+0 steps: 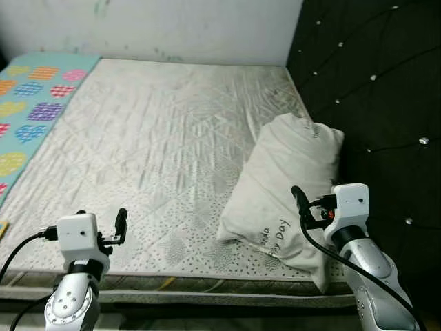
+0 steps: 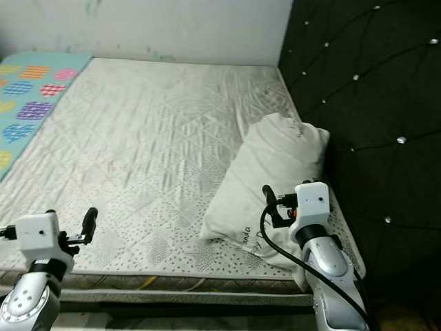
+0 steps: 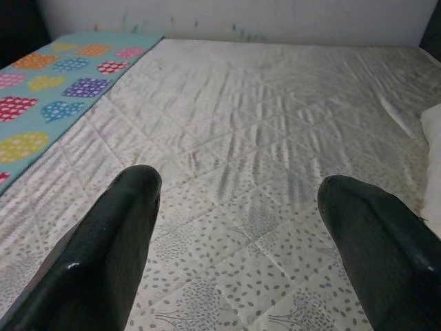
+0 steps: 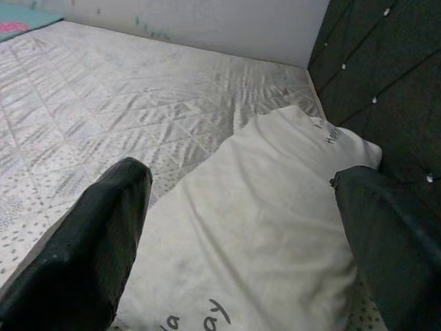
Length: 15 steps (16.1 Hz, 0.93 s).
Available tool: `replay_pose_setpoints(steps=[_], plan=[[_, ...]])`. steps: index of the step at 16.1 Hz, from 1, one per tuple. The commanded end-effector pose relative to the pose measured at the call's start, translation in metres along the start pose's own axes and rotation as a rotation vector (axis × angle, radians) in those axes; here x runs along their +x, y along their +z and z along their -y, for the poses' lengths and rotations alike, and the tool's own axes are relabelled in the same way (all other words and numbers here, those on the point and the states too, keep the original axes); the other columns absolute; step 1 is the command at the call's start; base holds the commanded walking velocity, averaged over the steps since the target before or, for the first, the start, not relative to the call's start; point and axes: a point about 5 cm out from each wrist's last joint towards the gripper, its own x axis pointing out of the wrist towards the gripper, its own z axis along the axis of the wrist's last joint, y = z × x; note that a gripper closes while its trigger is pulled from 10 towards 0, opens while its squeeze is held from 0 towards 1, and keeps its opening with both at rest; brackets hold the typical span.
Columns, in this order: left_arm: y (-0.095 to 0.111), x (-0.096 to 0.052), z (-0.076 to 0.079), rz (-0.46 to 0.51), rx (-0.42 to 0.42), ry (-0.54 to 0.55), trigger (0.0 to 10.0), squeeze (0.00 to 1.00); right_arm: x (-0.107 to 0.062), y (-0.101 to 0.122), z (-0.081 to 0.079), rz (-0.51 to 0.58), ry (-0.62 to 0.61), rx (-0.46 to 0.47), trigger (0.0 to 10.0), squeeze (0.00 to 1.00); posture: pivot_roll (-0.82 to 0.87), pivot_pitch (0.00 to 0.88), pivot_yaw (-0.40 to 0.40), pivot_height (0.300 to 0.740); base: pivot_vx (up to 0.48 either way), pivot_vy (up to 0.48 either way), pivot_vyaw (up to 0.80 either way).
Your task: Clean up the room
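Fingers [image 4: 103, 234] of the right gripper [image 4: 234, 234] were spread wide and held nothing, poised just above the near end of the pillow [image 1: 286, 183], which lay askew on the mattress [image 1: 151, 158] beside the black headboard [image 1: 372, 103]; that wide spread looked meant to take in the pillow's bulk for straightening. Well away from the pillow, over the mattress's near edge, the left gripper [image 3: 234, 234] was also wide open and empty, apparently waiting, with a heart-patterned blanket [image 1: 31, 110] lying on the mattress's far side from the pillow.
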Motion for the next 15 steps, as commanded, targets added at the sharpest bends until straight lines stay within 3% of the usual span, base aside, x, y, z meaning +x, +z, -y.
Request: replay_pose_setpoints(steps=[1, 15], plan=[[0.0004, 0.0022, 0.0018, 0.000, 0.001, -0.012, 10.0, 0.00, 0.0004, 0.0024, 0.0033, 0.009, -0.019, -0.007, 10.0, 0.00, -0.21, 0.081, -0.012, 0.740, 0.000, 0.000, 0.00], [-0.0016, 0.0021, 0.0035, -0.004, 0.000, -0.017, 10.0, 0.00, -0.0017, 0.0027, 0.0017, 0.013, -0.009, -0.007, 10.0, 0.00, -0.21, 0.094, -0.020, 0.740, 0.000, 0.000, 0.00]])
